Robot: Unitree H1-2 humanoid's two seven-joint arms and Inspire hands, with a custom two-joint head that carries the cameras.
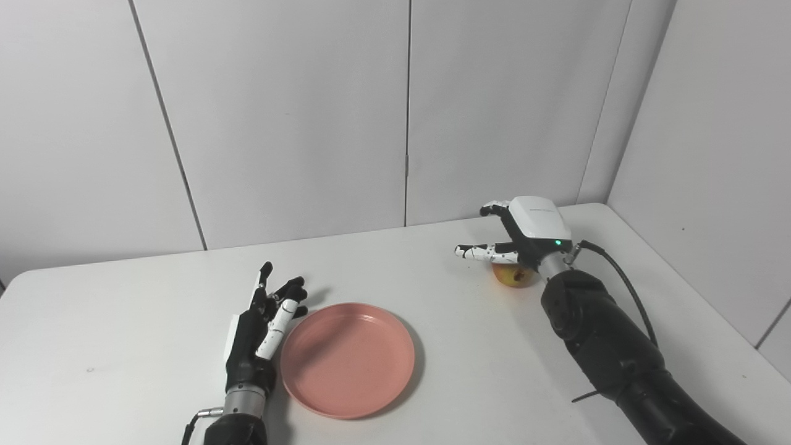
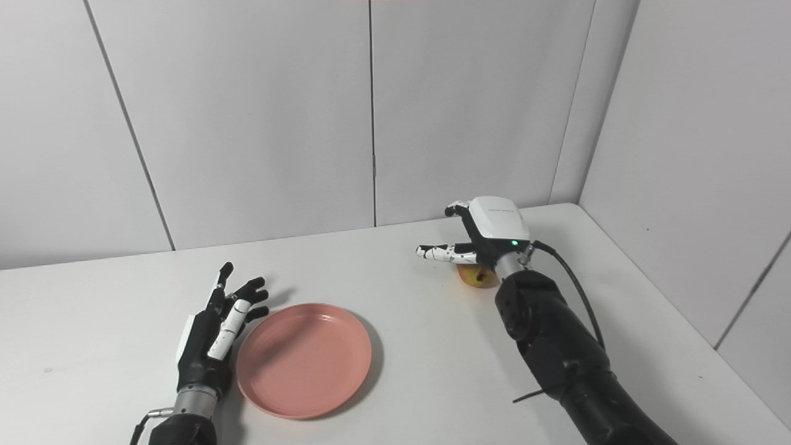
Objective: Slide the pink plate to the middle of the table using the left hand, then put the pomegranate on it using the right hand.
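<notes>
From my console, both head views match. The round pink plastic plate [image 1: 348,360] lies bare near the white tabletop's [image 1: 123,321] front edge, my spread left hand [image 1: 259,327] beside its rim. My right hand [image 2: 479,238], fingers extended, covers the yellow-red pomegranate [image 2: 476,277] near the far right corner; grip unclear.

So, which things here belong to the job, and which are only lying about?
For the job:
- pink plate
- pomegranate, mostly hidden under the right hand
- left hand, beside the plate

Only lying about:
- nothing else on the table

Lab booth: bare white table [image 1: 432,296], panel walls [image 1: 284,111].
</notes>
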